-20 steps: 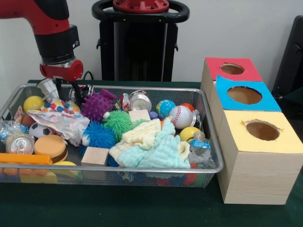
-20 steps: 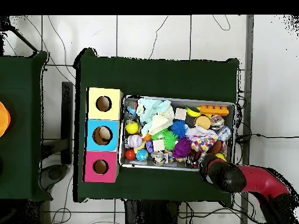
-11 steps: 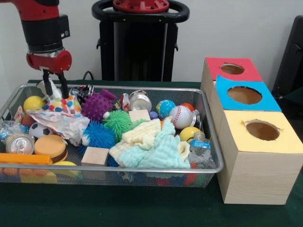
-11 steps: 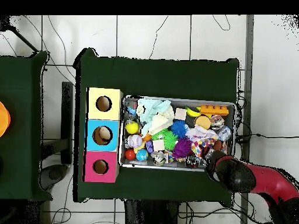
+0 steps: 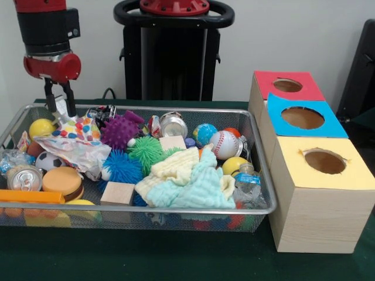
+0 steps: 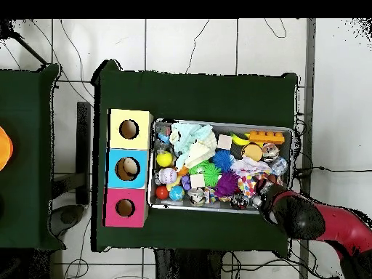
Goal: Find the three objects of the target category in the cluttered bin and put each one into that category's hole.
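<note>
**Gripper raised above the bin's corner, nothing held**

No brand, label or writing can be read on any item.

The gripper (image 5: 60, 104) hangs above the far corner of the wire bin (image 5: 176, 209), over the yellow ball (image 5: 42, 127) and the dotted cloth (image 5: 79, 130). Its jaws are spread, with a silver-white item showing between them. Compared with a second ago, the arm has risen and shifted toward the bin's outer end; the white scrap seen beside the jaws then still shows.

The bin sits on the green bench (image 5: 176, 257), packed edge to edge. Contents include a purple spiky ball (image 5: 120, 130), green spiky ball (image 5: 145, 151), blue spiky ball (image 5: 122, 167), baseball (image 5: 224, 144), small football (image 5: 48, 160), two cans (image 5: 173, 124) (image 5: 24, 178), wooden blocks (image 5: 117, 193), folded cloths (image 5: 190, 178) and a crushed bottle (image 5: 249, 184). Little open room remains between items.

Three boxes stand just beside the bin's other end: red (image 5: 287, 88), blue (image 5: 303, 117), yellow (image 5: 325, 161), each with a round hole on top. Bare bench lies in front of the bin.

In the overhead view the arm (image 6: 320, 221) covers the bin's corner.
</note>
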`<move>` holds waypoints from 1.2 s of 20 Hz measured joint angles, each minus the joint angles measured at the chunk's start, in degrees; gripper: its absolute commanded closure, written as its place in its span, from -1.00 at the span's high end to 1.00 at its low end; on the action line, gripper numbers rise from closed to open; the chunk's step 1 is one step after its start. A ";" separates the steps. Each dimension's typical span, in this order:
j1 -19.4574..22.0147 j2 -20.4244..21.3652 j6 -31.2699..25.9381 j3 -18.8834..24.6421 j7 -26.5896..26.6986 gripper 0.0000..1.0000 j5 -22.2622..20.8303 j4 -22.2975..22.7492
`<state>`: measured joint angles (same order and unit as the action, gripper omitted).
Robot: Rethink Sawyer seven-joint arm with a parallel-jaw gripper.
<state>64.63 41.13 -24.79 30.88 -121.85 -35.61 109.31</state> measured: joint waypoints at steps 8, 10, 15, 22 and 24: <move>-1.19 -3.44 0.00 -0.01 0.00 1.00 -0.08 -0.02; -1.66 -4.32 0.05 -0.05 0.00 1.00 -0.07 -0.04; -3.17 -6.91 0.53 -0.34 0.00 1.00 -0.08 -0.05; -4.58 -10.60 3.97 -0.54 0.00 1.00 -0.69 -1.20; -4.71 -12.07 5.81 -0.55 0.00 1.00 -1.53 -2.24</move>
<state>59.93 29.07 -18.98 30.33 -121.85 -37.13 107.07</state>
